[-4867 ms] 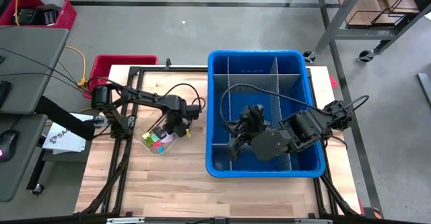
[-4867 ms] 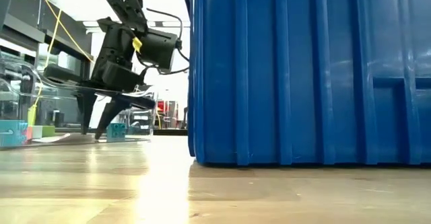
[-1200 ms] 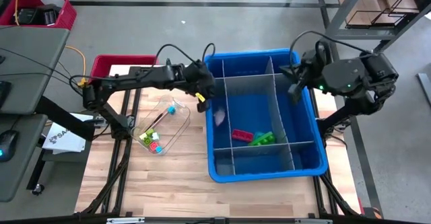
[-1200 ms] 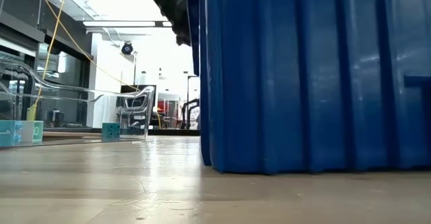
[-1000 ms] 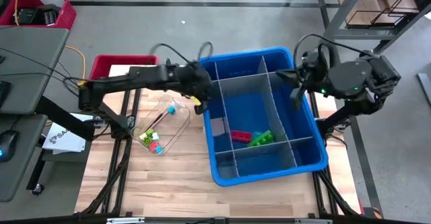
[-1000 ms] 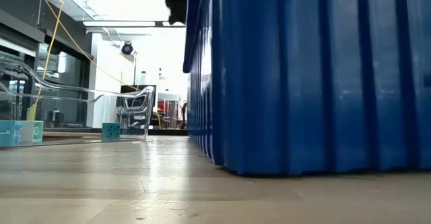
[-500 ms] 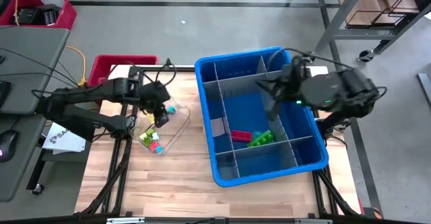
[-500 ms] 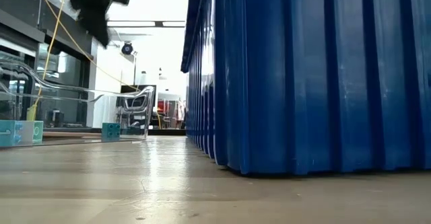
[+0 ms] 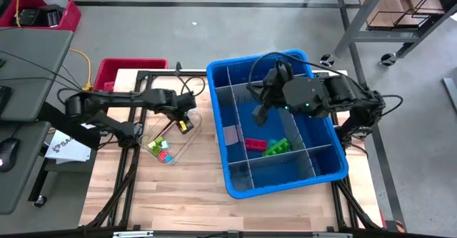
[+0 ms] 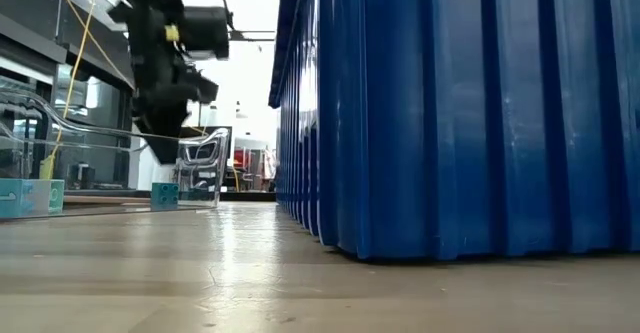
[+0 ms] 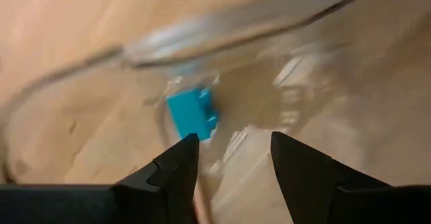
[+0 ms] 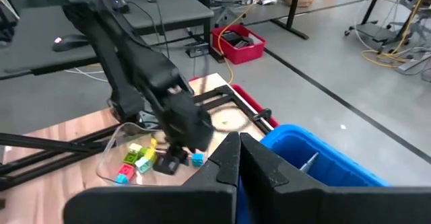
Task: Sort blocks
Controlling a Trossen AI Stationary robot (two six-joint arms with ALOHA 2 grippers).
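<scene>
A clear container (image 9: 166,142) lies on the wooden table left of the blue bin (image 9: 314,168). It holds several small blocks (image 9: 161,150), yellow, green, pink and teal. My left gripper (image 11: 232,143) is open over the container's far end, above a teal block (image 11: 192,113); it also shows in the high view (image 9: 183,126) and the low view (image 10: 165,151). My right gripper (image 12: 240,150) is shut and empty, above the bin's middle (image 9: 260,113). In the bin lie a teal block (image 9: 230,134), a red block (image 9: 255,144) and a green block (image 9: 278,147).
Thin grey dividers (image 9: 289,116) split the bin into compartments. The bin stands slightly turned on the table's right half. A red crate (image 9: 121,70) sits off the table's far left corner. Bare wood (image 9: 178,195) lies near the front edge.
My left gripper has gone from the bin's left rim toward the table's left edge and down to the clear container. My right gripper has gone from the bin's far right corner toward the left, over the bin's middle. The bin has turned a little.
</scene>
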